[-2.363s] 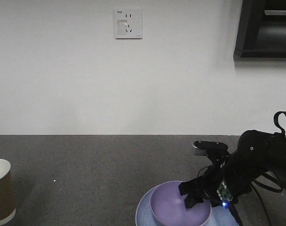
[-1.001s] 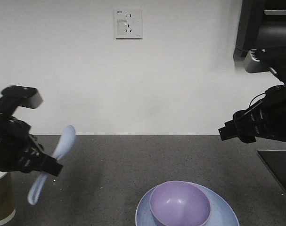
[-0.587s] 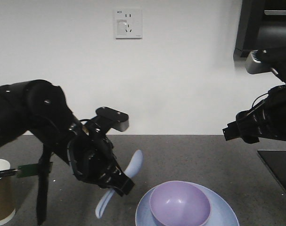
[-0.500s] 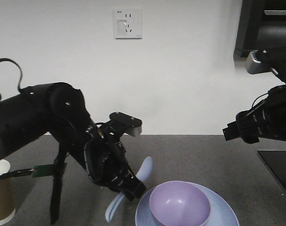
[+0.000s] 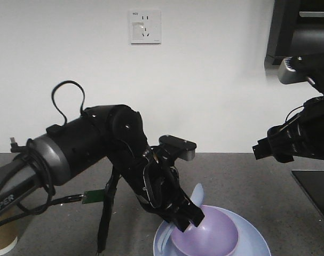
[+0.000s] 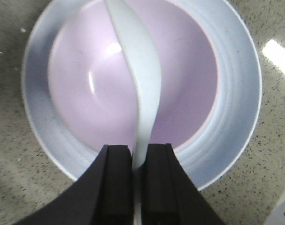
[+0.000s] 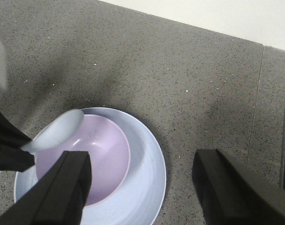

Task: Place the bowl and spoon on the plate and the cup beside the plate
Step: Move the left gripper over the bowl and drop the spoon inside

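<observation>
My left tool [image 6: 136, 152] is clamped on the spoon [image 6: 140, 70] by its handle, scoop out over the bowl [image 6: 81, 98], which sits in the plate [image 6: 236, 117] on the bench [image 6: 11, 187]. My right tool [image 7: 140, 164] hangs above, jaws wide apart. The cup [image 5: 0, 234] stands far left.

Lavender bowl [image 6: 86, 84], pale-blue plate [image 6: 237, 117]

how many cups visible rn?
1. The cup stands at the front view's bottom-left edge, partly cut off; neither wrist view shows one. More could be out of frame.
</observation>
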Available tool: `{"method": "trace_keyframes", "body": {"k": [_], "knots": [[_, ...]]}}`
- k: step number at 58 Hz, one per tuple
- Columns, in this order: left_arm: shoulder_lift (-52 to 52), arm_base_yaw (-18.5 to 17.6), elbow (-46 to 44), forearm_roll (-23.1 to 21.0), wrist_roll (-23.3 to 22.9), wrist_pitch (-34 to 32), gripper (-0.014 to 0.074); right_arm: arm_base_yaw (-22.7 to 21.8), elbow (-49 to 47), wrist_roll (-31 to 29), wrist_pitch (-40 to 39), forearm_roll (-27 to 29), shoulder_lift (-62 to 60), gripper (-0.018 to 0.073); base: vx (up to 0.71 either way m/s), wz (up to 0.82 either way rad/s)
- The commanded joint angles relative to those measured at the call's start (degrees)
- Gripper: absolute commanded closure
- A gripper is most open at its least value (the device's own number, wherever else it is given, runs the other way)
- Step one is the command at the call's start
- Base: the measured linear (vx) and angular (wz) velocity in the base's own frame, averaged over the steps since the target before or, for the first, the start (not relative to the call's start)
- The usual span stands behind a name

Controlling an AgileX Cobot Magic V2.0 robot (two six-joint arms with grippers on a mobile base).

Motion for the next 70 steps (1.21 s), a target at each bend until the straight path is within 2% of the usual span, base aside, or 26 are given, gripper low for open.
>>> {"method": "trace_keyframes", "body": {"k": [1,22,29,42,50,57,70], "knots": [[-1.79,-0.43,-1.78,-1.72,-1.50,0.29,0.0596,-0.22,-2.04,0.07,-3.60,-0.33,-1.57,0.0040,0.00,0.00],[-0.93,-0.68,-1.78,-2.53,-1.93,0.29,0.0576,-0.22,-2.04,0.07,-3.48,-0.33,-1.57,0.0040,0.00,0.00],[-0.93,-0.68,-1.78,-2.53,-1.86,0.29,0.0505,-0.22,-2.04,0.07,-3.50,-0.26,-1.57,0.0040,0.00,0.00],[-0.93,-0.68,-1.78,-2.53,-2.19,0.29,0.0279,-0.22,-2.04,0.07,-3.31,-0.17,-1.57,0.0040,0.00,0.00],[-0.93,-0.68,-1.78,-2.53,-2.58,0.29,0.0171,-0.22,-2.04,0.13,-3.32,-0.17,-1.57,0.0040,0.00,0.00],[-0.93,-0.68,-1.78,-2.53,-2.71,0.29,0.0130,-0.22,-2.04,0.13,-3.32,-0.17,-1.57,0.0040,0.00,0.00],[-2.23,-0.68,-1.78,-2.41,-3.00,0.29,0.0129,-0.22,-2.04,0.12,-3.37,-0.17,-1.57,0.0040,0.00,0.00]]}}
